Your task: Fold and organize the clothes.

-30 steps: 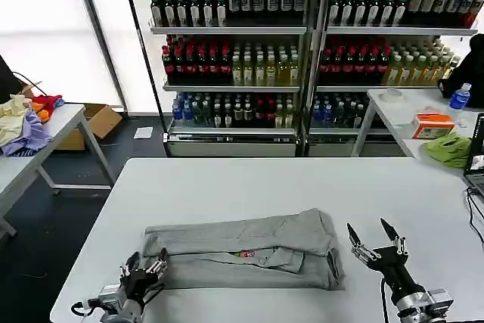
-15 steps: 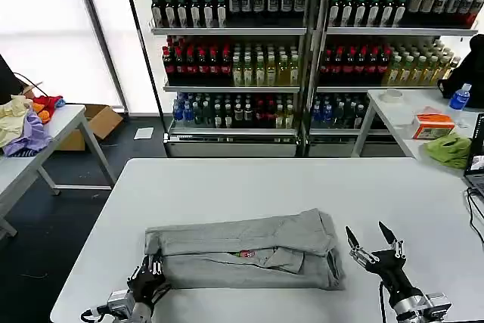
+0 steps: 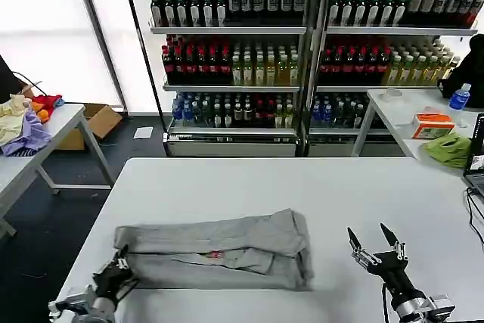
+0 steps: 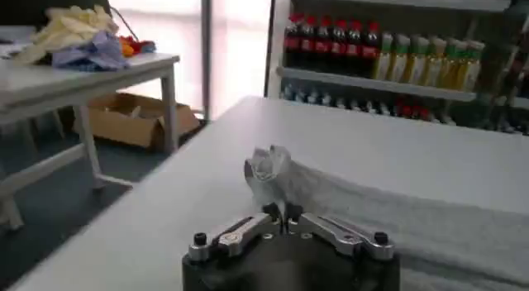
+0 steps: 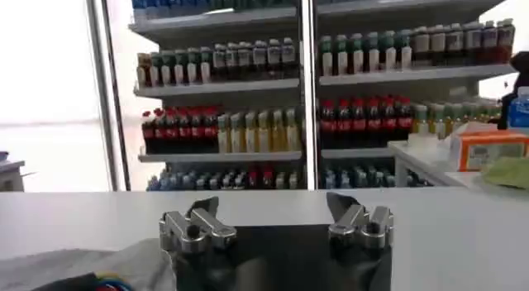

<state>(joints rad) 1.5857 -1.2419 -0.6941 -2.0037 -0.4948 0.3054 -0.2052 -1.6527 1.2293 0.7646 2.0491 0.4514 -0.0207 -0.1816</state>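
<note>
A light grey shirt (image 3: 219, 247), folded into a long band with a small colourful print (image 3: 215, 254), lies across the front of the white table (image 3: 302, 187). My left gripper (image 3: 121, 268) is shut on the shirt's left end near the table's front left corner; in the left wrist view the pinched grey cloth (image 4: 273, 170) bunches up just beyond that gripper (image 4: 281, 212). My right gripper (image 3: 373, 240) stands open to the right of the shirt, apart from it, with nothing between its fingers (image 5: 205, 208). A bit of the shirt (image 5: 91, 268) shows in the right wrist view.
Shelves of bottled drinks (image 3: 302, 43) stand behind the table. A side table at the left holds a heap of yellow, purple and red garments (image 3: 23, 122). Another table at the right carries a lime-green cloth (image 3: 448, 147), an orange box (image 3: 432, 125) and a water bottle (image 3: 458, 97).
My left gripper has pulled leftward with the shirt's end in it, and the whole shirt has slid left across the table. The right gripper has stayed in place, open.
</note>
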